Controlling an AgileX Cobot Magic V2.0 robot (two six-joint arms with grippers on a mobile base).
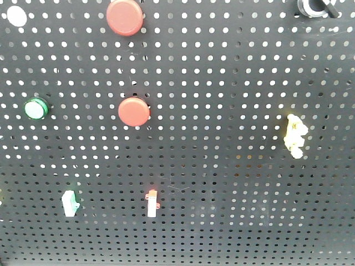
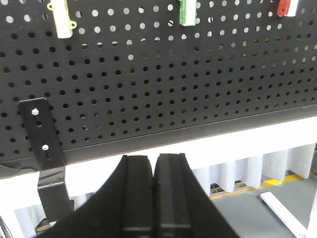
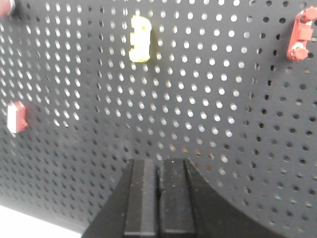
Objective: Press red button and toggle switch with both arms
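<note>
In the front view the red button [image 1: 124,16], the larger matte disc, sits at the top of the black pegboard [image 1: 222,183]. The toggle switch [image 1: 315,8], a black knob with a silver ring, is cut off at the top right corner. Neither arm shows in that view. My left gripper [image 2: 154,158] is shut and empty, low before the board's bottom edge. My right gripper [image 3: 158,162] is shut and empty, close to the board below the yellow switch [image 3: 139,38]. Neither wrist view shows the toggle switch or the larger button.
On the board are a smaller red button [image 1: 133,111], a green button [image 1: 36,108], the yellow switch [image 1: 294,136], a white red-tipped switch [image 1: 152,203] and a green-white switch [image 1: 70,203]. A metal bracket [image 2: 42,139] holds the board's lower left.
</note>
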